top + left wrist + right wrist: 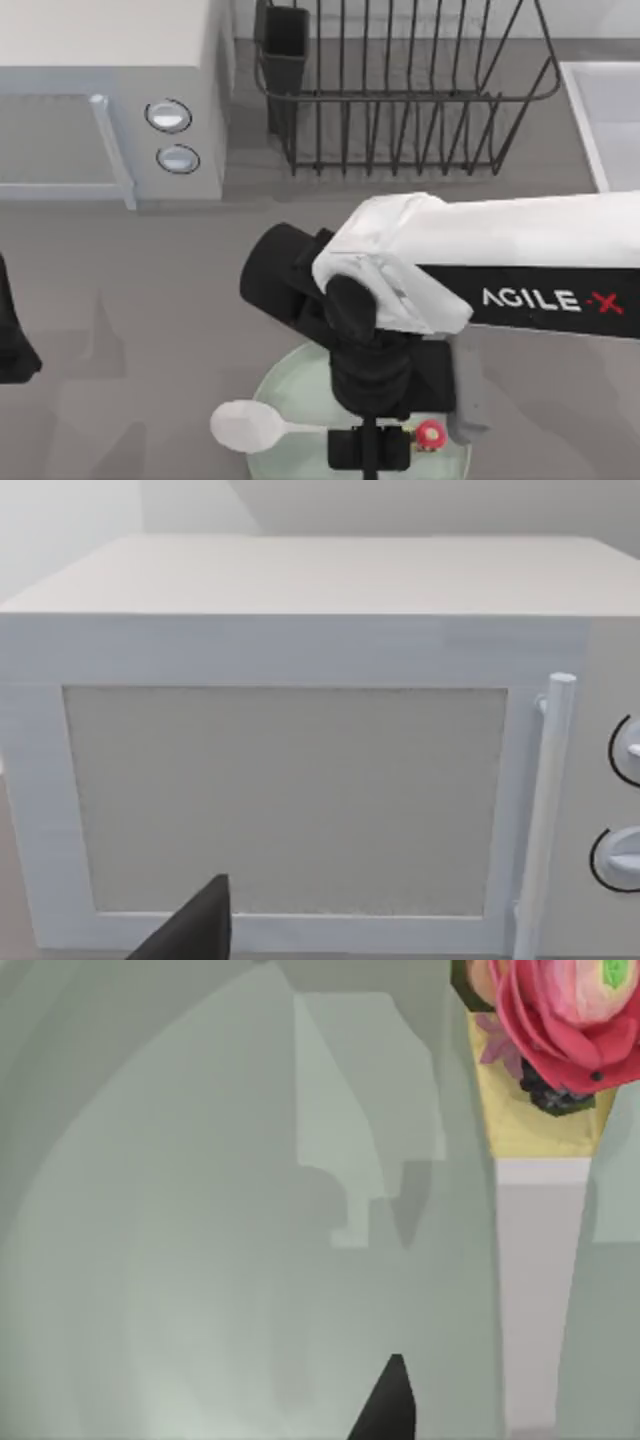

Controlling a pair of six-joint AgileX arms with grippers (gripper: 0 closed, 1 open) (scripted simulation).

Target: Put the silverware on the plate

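The silverware lies on the plate just below the right end effector, whose fingers are clear of its handle near the red knob; its bowl overhangs the left rim; release is judged to be done; the left end effector is parked facing the microwave.

Plate: smooth, glossy, glazed look, pale mint. Spoon lying on it: smooth white, plastic or ceramic look, satin sheen; its knob red-pink. Behind the plate, dish rack: thin dark wire, matt. Microwave: matt white casing. Table: matt grey. My right arm: glossy white shell, matt black joints.
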